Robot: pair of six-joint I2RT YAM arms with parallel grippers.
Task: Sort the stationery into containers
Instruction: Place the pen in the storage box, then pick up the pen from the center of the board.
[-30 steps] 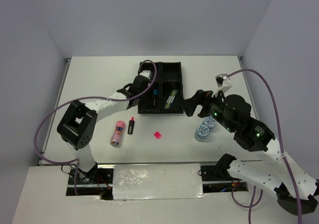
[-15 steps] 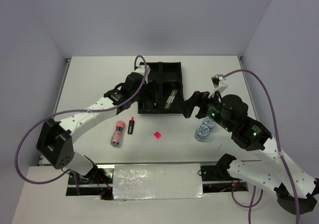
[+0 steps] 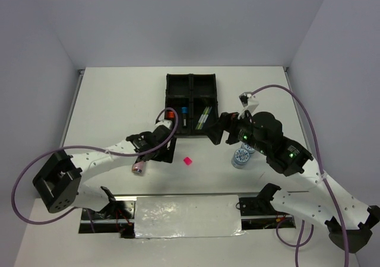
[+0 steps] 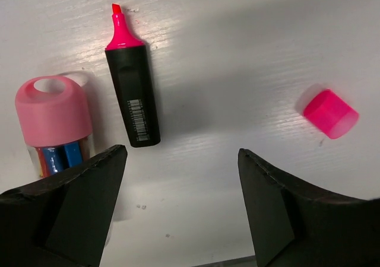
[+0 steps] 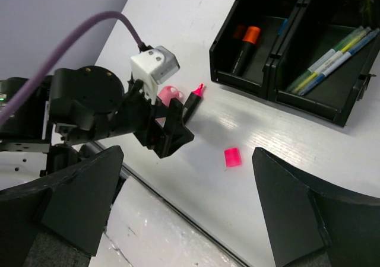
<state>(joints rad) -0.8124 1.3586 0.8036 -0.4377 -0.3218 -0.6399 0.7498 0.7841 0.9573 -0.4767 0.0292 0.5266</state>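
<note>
from above, the left arm (image 3: 107, 154) covers the uncapped highlighter (image 4: 132, 95) and all but the end of the pink tube (image 3: 138, 168); the right arm (image 3: 270, 137) hides part of the 2 rolls (image 3: 240, 158). the tray (image 5: 240, 80) runs off the right wrist view's top edge.

Bare table (image 4: 225, 59) between highlighter (image 4: 132, 95) and cap (image 4: 330, 113), pink tube (image 4: 53, 121) just beside highlighter — tight

barcode on the highlighter (image 4: 132, 92), digits illegible

The highlighter (image 4: 132, 95) lies between the tube (image 4: 53, 121) and the loose cap (image 4: 330, 113), before the tray (image 3: 167, 95).
</note>
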